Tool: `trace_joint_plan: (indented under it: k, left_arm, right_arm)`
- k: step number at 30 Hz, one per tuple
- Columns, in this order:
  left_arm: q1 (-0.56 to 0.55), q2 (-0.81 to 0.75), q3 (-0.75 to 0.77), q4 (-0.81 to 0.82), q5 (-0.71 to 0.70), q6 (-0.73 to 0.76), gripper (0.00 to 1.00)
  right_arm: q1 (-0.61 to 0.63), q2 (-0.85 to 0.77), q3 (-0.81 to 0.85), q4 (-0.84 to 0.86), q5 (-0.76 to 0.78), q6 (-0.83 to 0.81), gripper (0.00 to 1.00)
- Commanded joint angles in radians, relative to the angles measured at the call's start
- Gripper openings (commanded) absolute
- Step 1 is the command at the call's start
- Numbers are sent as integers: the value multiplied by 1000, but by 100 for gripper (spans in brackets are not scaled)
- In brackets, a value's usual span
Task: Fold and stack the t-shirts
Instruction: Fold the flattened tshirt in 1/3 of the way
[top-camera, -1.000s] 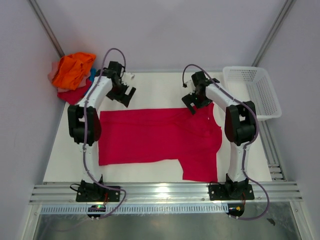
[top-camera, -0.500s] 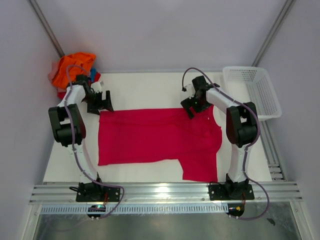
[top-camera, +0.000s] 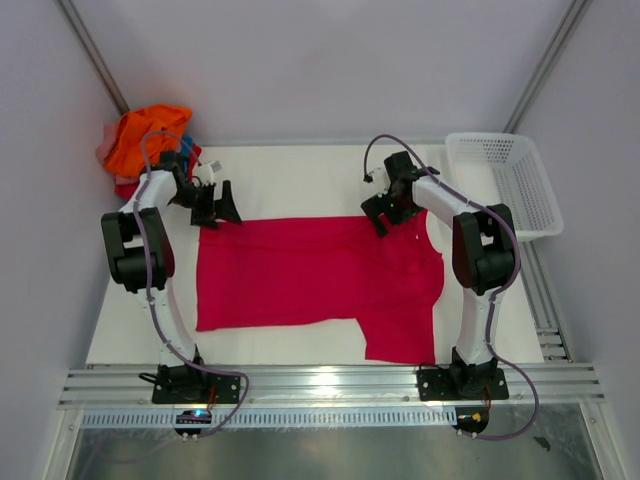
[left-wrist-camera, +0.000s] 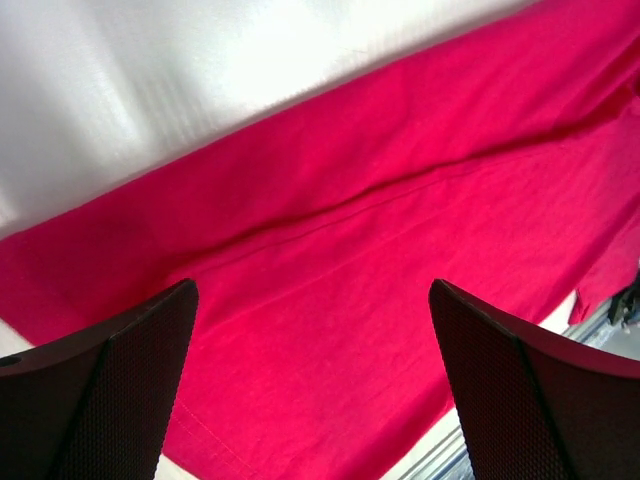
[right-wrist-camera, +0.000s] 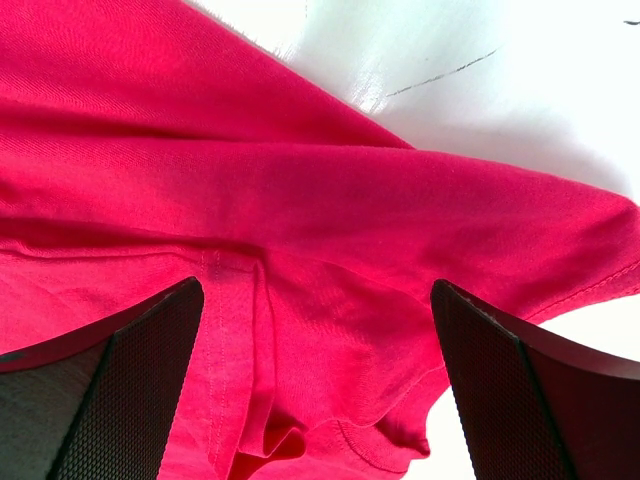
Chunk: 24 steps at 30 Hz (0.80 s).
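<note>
1. White flat table top (top-camera: 300, 165): carries everything listed below.
2. Plain crimson short-sleeved cloth t-shirt (top-camera: 310, 270): lies spread flat across the middle of the table, long axis running left to right. One sleeve points toward the near edge, on the right-hand side. The far edge runs roughly straight between the two grippers.
3. White plastic mesh basket (top-camera: 500, 170): at the far right corner, well apart from the crimson t-shirt.
4. Heap of crumpled t-shirts, bright orange on top (top-camera: 145, 135): at the far left corner, with red and pale pink cloth showing beneath. It is apart from the crimson t-shirt.
5. Left gripper (top-camera: 218, 212): at the far left corner of the crimson t-shirt, fingers spread wide. Wrist view shows flat cloth and a straight seam between the fingers; nothing pinched. Contact with the cloth: cannot tell.
6. Right gripper (top-camera: 380, 215): over the far edge of the crimson t-shirt, right of centre, fingers spread wide. Wrist view shows folded cloth and a hem between them; nothing pinched.
</note>
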Motion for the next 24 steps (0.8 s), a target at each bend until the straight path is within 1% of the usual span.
trace_joint_plan:
  k: [1, 2, 3, 5, 6, 8, 11, 12, 14, 15, 16, 18, 20, 24]
  left_arm:
    - [3, 9, 28, -61, 118, 84, 99]
    - [2, 32, 44, -144, 146, 113, 99]
    - [2, 46, 83, -192, 153, 146, 99]
    - [2, 73, 119, -282, 167, 236, 99]
    - [2, 88, 134, -337, 167, 255, 99]
    - [3, 87, 131, -350, 152, 270, 99]
    - [2, 38, 96, -284, 79, 231, 99]
    - [2, -3, 81, -217, 33, 211, 99]
    - [2, -45, 21, -149, -18, 163, 99]
    - [2, -65, 1, -88, -43, 149, 99]
    - [3, -98, -40, -57, -84, 134, 99]
    - [2, -121, -68, -17, -113, 111, 99]
    - [3, -135, -79, 24, -162, 89, 99]
    - [8, -126, -36, 43, -222, 59, 99]
  right_arm:
    - [1, -27, -3, 31, -14, -10, 99]
    - [1, -27, -3, 31, -12, -10, 99]
    - [1, -27, -2, 29, -14, -11, 99]
    - [1, -23, 3, 20, -23, -13, 99]
    - [1, -21, 4, 20, -26, -11, 99]
    - [1, -19, 8, 16, -32, -10, 99]
    - [1, -19, 8, 13, -31, -10, 99]
    - [3, -21, 8, 14, -31, -13, 99]
    - [1, -21, 6, 16, -31, -14, 99]
    - [1, -19, 4, 13, -31, -14, 99]
    - [3, -16, 6, 13, -32, -14, 99]
    - [3, -13, 8, 10, -34, -14, 99]
    - [1, -10, 9, 6, -34, -16, 99]
    - [1, -12, 9, 5, -34, -19, 99]
